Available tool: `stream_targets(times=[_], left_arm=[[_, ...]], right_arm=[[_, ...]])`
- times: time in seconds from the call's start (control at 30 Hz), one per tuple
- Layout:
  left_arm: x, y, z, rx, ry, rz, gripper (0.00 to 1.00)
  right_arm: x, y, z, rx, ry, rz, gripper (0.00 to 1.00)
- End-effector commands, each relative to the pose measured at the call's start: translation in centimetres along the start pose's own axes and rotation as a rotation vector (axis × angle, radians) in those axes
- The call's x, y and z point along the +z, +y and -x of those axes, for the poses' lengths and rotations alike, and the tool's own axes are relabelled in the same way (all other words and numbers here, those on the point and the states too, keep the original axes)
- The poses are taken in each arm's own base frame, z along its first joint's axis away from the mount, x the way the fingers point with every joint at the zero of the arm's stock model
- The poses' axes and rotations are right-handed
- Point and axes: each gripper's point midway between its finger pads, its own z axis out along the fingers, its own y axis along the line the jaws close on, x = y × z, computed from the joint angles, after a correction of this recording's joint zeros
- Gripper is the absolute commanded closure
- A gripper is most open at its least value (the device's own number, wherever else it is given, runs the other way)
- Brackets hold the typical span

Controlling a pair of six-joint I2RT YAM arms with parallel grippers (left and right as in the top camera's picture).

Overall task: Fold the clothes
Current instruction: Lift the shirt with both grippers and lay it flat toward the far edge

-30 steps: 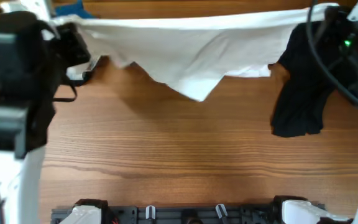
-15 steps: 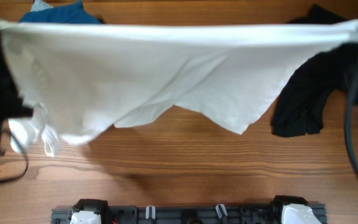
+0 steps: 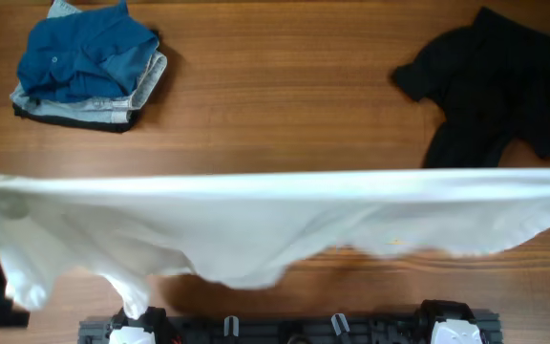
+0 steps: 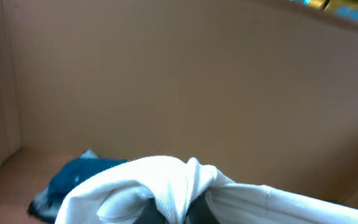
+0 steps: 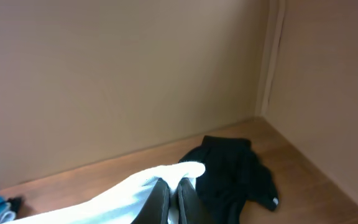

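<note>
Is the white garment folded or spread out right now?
Spread: the white garment stretches edge to edge across the overhead view, hem hanging loose.

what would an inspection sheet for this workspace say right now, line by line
surface: wooden table, bare wood between the clothes
job's things: white shirt stretched wide over the near side; black shirt crumpled far right; folded pile with a blue top far left
clutter: nothing seen
grippers: left gripper and right gripper each shut on an end of the white shirt
cables: nothing seen
surroundings: plain tan walls; black rail at the near edge
</note>
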Motion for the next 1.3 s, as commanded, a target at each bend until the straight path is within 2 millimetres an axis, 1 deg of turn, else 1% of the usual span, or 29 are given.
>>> stream_targets(times=[0.0, 0.1, 0.13, 0.2, 0.23, 0.27, 0.3, 0.4, 0.43, 0.5, 0.53, 0.6, 0.7, 0.77, 0.83, 0.93, 1.03, 1.13, 1.2, 1.27], left_arm=[[5.7, 2.1, -1.2, 0.035, 0.104, 0.164, 0.96], [11.4, 2.2, -3.6, 0.059, 0.237, 0.199, 0.96], [13.2, 2.2, -4.5, 0.065, 0.275, 0.208, 0.96], [16.4, 2.4, -6.3, 0.078, 0.35, 0.225, 0.96], [18.3, 2.5, -7.6, 0.086, 0.396, 0.235, 0.96], [20.3, 2.6, -9.0, 0.094, 0.445, 0.246, 0.96], [22.5, 2.8, -10.7, 0.103, 0.498, 0.258, 0.96], [27.8, 3.4, -15.2, 0.12, 0.614, 0.281, 0.96], [30.0, 3.6, -17.2, 0.126, 0.655, 0.287, 0.96], [33.7, 4.1, -20.8, 0.136, 0.714, 0.3, 0.96], [36.1, 4.3, -23.2, 0.138, 0.744, 0.299, 0.96], [39.2, 4.4, -26.7, 0.134, 0.778, 0.283, 0.96], [42.9, 4.2, -31.0, 0.12, 0.804, 0.247, 0.96], [44.9, 4.3, -33.3, 0.117, 0.805, 0.237, 0.96], [46.6, 4.5, -35.0, 0.115, 0.791, 0.234, 0.96], [48.6, 4.5, -36.1, 0.109, 0.751, 0.22, 0.96], [49.2, 4.1, -36.0, 0.101, 0.733, 0.195, 0.96], [48.1, 3.8, -36.1, 0.104, 0.769, 0.197, 0.96], [47.2, 4.0, -36.4, 0.108, 0.806, 0.206, 0.96], [46.1, 4.2, -36.6, 0.114, 0.85, 0.217, 0.96]], right_arm=[[5.9, -0.9, -0.7, -0.079, 0.117, -0.11, 0.96], [12.9, 1.0, -3.5, -0.149, 0.305, -0.041, 0.96], [14.8, 1.5, -4.4, -0.164, 0.354, -0.022, 0.96], [19.1, 2.4, -6.9, -0.187, 0.467, 0.018, 0.96], [21.6, 2.9, -8.6, -0.198, 0.532, 0.036, 0.96], [23.5, 3.0, -9.9, -0.205, 0.579, 0.04, 0.96], [26.5, 3.1, -11.9, -0.219, 0.639, 0.04, 0.96], [32.3, 3.7, -16.4, -0.226, 0.741, 0.068, 0.96], [34.8, 4.1, -18.7, -0.231, 0.784, 0.089, 0.96], [38.4, 4.6, -22.6, -0.22, 0.846, 0.121, 0.96], [40.0, 4.7, -24.4, -0.216, 0.867, 0.126, 0.96], [43.1, 4.9, -27.1, -0.21, 0.874, 0.137, 0.96], [46.2, 5.6, -29.1, -0.19, 0.841, 0.168, 0.96], [48.3, 6.3, -29.4, -0.169, 0.787, 0.188, 0.96], [49.8, 6.5, -29.2, -0.157, 0.734, 0.188, 0.96], [51.1, 7.0, -28.9, -0.142, 0.684, 0.207, 0.96], [51.0, 7.2, -29.2, -0.14, 0.695, 0.216, 0.96], [49.6, 7.1, -30.5, -0.132, 0.773, 0.223, 0.96], [48.4, 7.3, -31.5, -0.121, 0.838, 0.245, 0.96], [47.1, 7.4, -32.1, -0.1, 0.894, 0.263, 0.96]])
